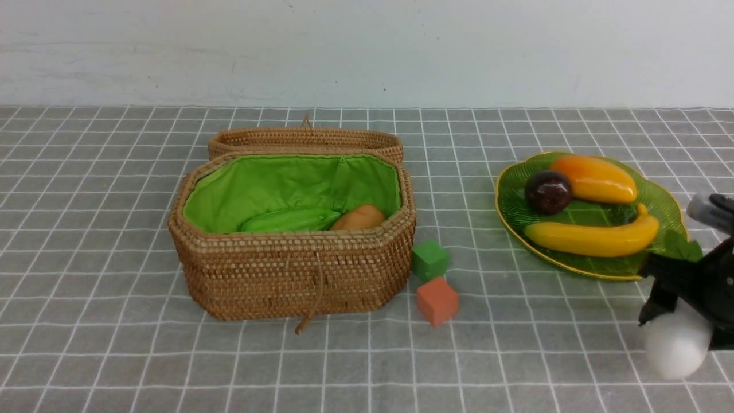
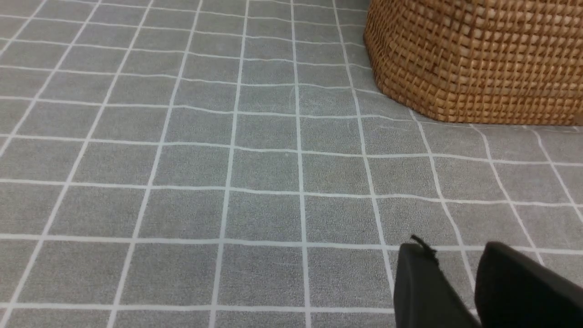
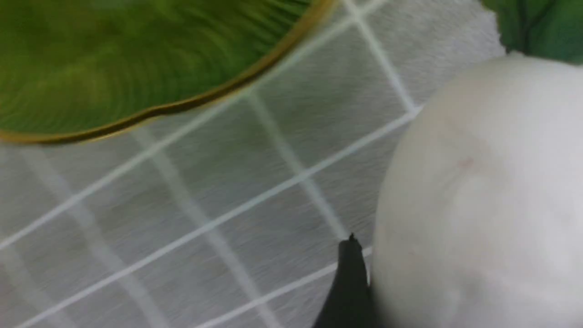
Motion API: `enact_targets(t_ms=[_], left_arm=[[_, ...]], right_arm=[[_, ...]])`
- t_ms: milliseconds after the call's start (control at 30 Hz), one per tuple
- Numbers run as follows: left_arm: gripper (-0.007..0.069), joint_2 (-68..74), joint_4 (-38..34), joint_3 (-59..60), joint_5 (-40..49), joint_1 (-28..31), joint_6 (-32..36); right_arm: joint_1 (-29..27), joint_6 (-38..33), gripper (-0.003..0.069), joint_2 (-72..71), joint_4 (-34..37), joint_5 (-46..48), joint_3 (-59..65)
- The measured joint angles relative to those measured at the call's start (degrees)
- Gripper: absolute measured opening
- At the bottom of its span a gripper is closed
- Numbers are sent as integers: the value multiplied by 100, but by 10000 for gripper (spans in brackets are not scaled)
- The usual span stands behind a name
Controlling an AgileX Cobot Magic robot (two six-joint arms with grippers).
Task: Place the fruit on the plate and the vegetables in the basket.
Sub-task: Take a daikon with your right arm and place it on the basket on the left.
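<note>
a plain white wall [image 1: 367, 51] stands behind the table [image 1: 86, 258], which is covered by a grey cloth [image 2: 191, 173] with a white grid, evenly lit.

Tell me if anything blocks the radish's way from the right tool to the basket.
The right tool holds the radish low. The orange cube and green cube sit before the basket, whose lid is open; lifted above them, nothing visible blocks it.

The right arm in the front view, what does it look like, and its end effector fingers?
The right arm is glossy black, with a pale grey cylindrical part at its upper end. The right wrist view shows one black finger, narrow and pointed. The left end effector has two broad matte black fingers. No cables or markings show.
</note>
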Motion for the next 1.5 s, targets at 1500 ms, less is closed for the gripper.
enact_targets(t_ms=[1500], left_arm=[[217, 0, 0, 0, 0, 0, 3]], right_arm=[[3727, -9208, 398, 2115, 5857, 662, -4098]])
